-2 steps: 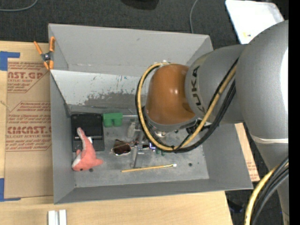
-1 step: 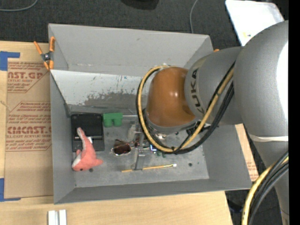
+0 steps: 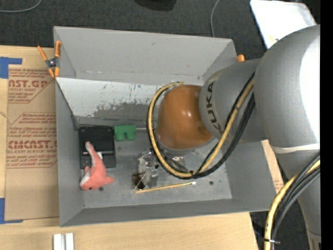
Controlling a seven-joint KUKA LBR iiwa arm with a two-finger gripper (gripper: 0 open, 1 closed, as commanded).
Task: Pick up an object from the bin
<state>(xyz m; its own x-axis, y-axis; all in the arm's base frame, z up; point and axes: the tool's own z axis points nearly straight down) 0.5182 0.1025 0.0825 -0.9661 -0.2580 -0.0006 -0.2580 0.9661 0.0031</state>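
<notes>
From my station I see the arm coming in from the right of the frame, its orange cover (image 3: 179, 116) ringed by a loop of black and yellow cable (image 3: 152, 124). The gripper (image 3: 148, 169) hangs below that cover, over the lower middle of the grey bin (image 3: 140, 56) floor. I cannot tell whether it is spread or pressed together, and I see nothing pinched in it.

Nearest to it are two things. A small dark piece (image 3: 139, 180) lies just beside its tip, toward the lower left; its shape is too small for me to read. A thin yellow stick (image 3: 165, 187) lies just below, its long axis running almost left to right, the right end slightly higher and pale at the tip.

Well apart, at the left of the floor, a pink soft toy (image 3: 95, 172) lies lengthwise top to bottom, its upper end resting on a black box (image 3: 99, 139). A green block (image 3: 125, 133) sits just right of that box.
</notes>
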